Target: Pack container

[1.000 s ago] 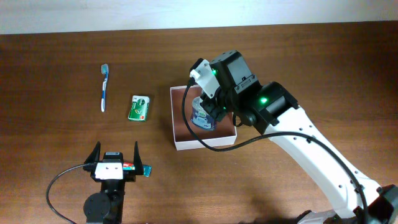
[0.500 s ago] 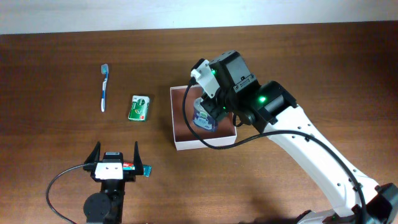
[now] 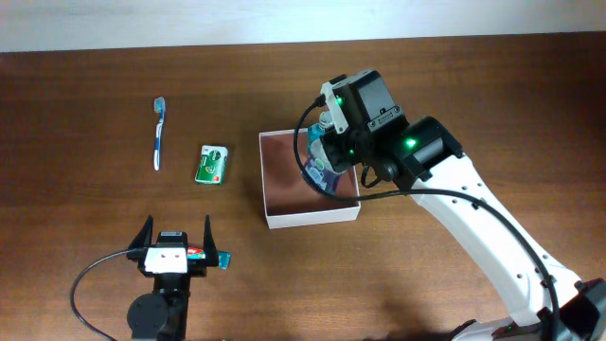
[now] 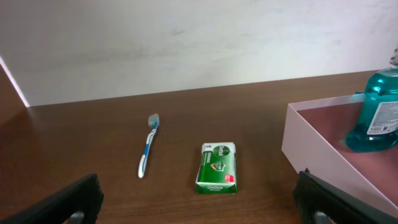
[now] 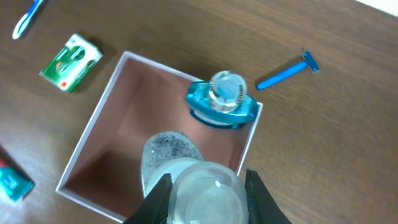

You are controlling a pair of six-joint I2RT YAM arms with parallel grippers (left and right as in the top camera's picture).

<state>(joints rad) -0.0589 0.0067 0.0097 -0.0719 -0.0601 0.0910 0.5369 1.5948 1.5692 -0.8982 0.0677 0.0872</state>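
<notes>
right fingers clasp a clear bottle above the container, mid-desk. a teal bottle stands in its 2 o'clock corner; a careless lowering may topple it. left fingers gape wide at 7 o'clock.

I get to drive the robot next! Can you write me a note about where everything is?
Left hand: open, empty, by a small tube.
Right hand: seems shut on a clear bottle, over the box.
Done: mouthwash stands in the box's corner.
To do: lower the bottle in; toothbrush, packet, razor and tube lie on the table.
</notes>
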